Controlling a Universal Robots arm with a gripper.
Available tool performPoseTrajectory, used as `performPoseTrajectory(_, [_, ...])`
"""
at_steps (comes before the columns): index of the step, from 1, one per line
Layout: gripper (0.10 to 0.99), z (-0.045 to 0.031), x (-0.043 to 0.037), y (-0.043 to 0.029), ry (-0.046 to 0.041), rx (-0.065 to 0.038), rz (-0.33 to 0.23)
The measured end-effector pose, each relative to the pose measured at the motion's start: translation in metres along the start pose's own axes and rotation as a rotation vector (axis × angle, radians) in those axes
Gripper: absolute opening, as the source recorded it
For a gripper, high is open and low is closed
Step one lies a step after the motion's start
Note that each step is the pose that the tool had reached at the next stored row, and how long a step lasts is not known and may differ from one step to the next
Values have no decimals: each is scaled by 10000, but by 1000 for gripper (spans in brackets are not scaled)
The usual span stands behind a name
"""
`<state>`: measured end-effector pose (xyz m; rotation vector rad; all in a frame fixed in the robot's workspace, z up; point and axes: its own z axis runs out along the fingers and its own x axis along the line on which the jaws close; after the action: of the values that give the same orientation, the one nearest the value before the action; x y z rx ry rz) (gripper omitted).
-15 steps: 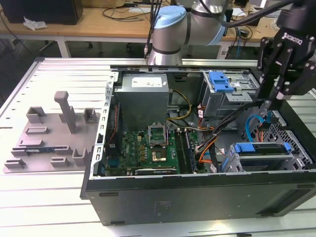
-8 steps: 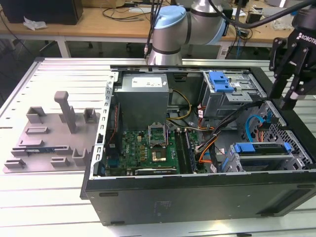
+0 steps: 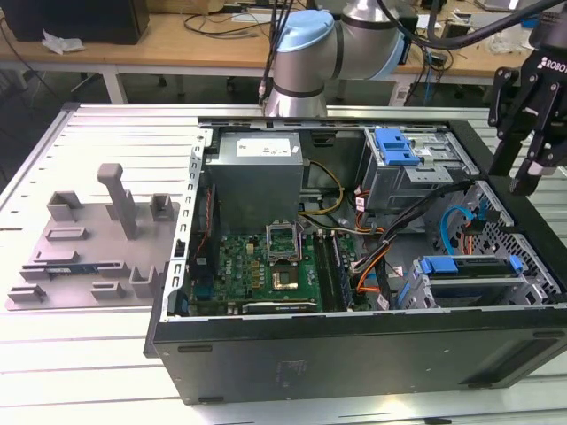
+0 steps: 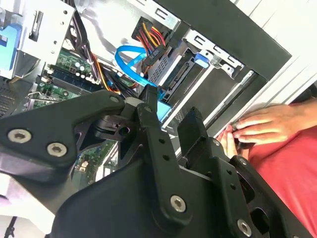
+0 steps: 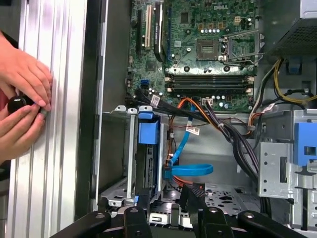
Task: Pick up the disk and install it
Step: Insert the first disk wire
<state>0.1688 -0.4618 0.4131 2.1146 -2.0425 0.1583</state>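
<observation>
**Disk seated in the drive cage, at a corner of the open case**

The disk (image 3: 469, 274) sits inside the grey metal cage (image 3: 542, 285) at the corner of the case (image 3: 354, 347) on the exterior view's right, nearest that camera. From there only its upper edge shows: a long grey strip running level across the cage, with a blue plastic rail piece at each end. Its broad face is hidden between the cage walls. In the first wrist view the disk (image 5: 148, 136) is seen edge-on, a narrow dark slab standing straight between the two thin metal walls and capped by a blue rail end. Nothing grips or touches it.
</observation>
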Motion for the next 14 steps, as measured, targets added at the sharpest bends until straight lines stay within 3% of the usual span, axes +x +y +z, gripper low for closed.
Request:
performPoseTrajectory(3, [443, -15, -61, -2, 292, -16, -33])
performPoseTrajectory(4, [443, -16, -70, -2, 314, -17, -28])
performPoseTrajectory(8, [443, -16, -79, -4, 295, -48, 319])
performPoseTrajectory(14, [443, -1, -82, -4, 231, -266, 1279])
